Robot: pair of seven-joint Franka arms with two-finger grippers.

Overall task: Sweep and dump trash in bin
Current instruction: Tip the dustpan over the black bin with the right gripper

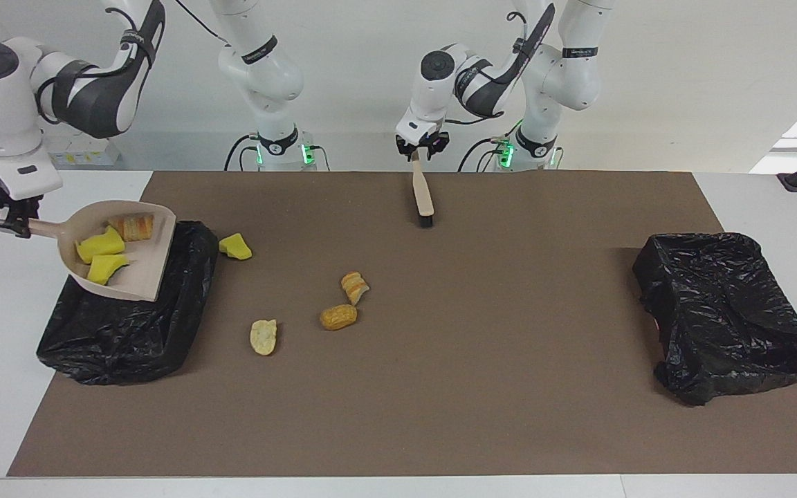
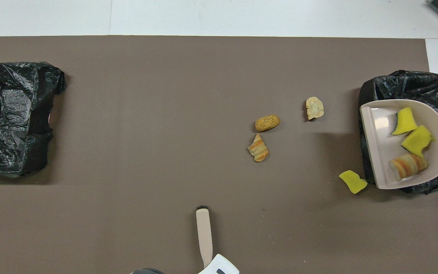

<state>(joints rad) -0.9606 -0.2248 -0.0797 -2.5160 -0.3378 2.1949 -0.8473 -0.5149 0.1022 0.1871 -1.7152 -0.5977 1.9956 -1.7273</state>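
Your right gripper [image 1: 12,223] clasps the dustpan [image 1: 122,266] by its handle and holds it over the bin [image 1: 129,325] at the mat's right-arm end, so its three trash pieces [image 1: 104,252] can tip in. Those sit in the scoop, away from the fingers; four more lie on the mat [image 1: 440,387]. Your left gripper [image 1: 417,153] holds the brush [image 1: 423,197] near the robots' edge, but I cannot tell how firmly.
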